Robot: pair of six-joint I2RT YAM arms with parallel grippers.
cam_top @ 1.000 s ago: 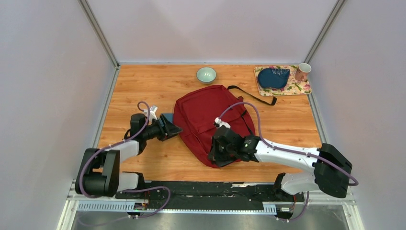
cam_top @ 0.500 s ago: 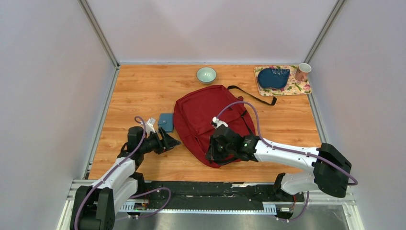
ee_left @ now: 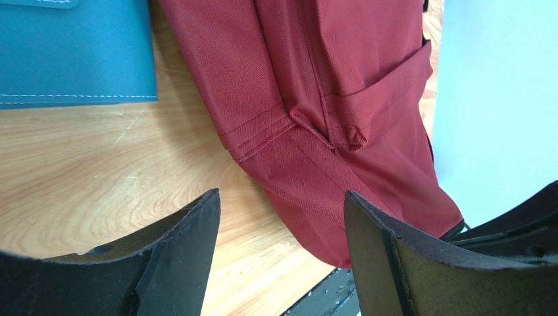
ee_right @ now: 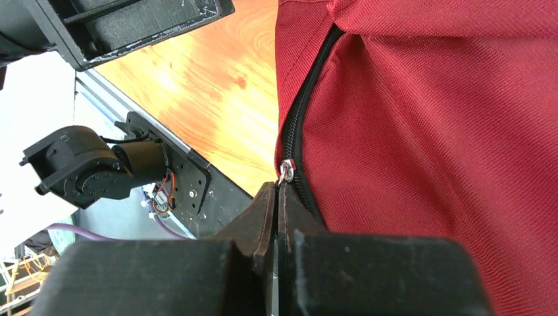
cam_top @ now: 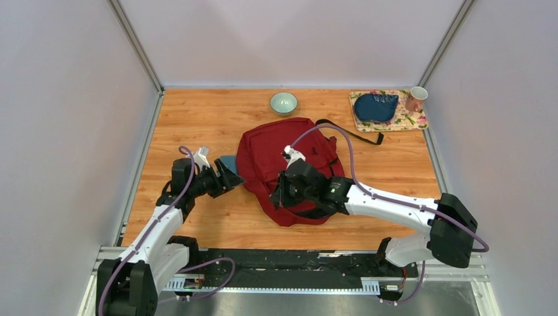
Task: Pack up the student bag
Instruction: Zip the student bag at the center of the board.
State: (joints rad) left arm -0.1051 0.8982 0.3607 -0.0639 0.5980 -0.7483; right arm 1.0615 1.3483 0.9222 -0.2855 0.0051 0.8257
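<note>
Right arm (cam_top: 395,204) stretched leftward, right fingers (ee_right: 268,209) pinched shut on the zipper pull (ee_right: 284,172) of the red backpack (cam_top: 270,151). Left fingers (cam_top: 230,178) gape empty, low beside a teal notebook (ee_left: 72,52).

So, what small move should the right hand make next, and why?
Probably the right hand should draw the small metal zipper pull along the black zipper track of the large dark red fabric backpack. It is shut on that pull, the track looks closed, and the flat teal book lies outside, by the open left hand.
</note>
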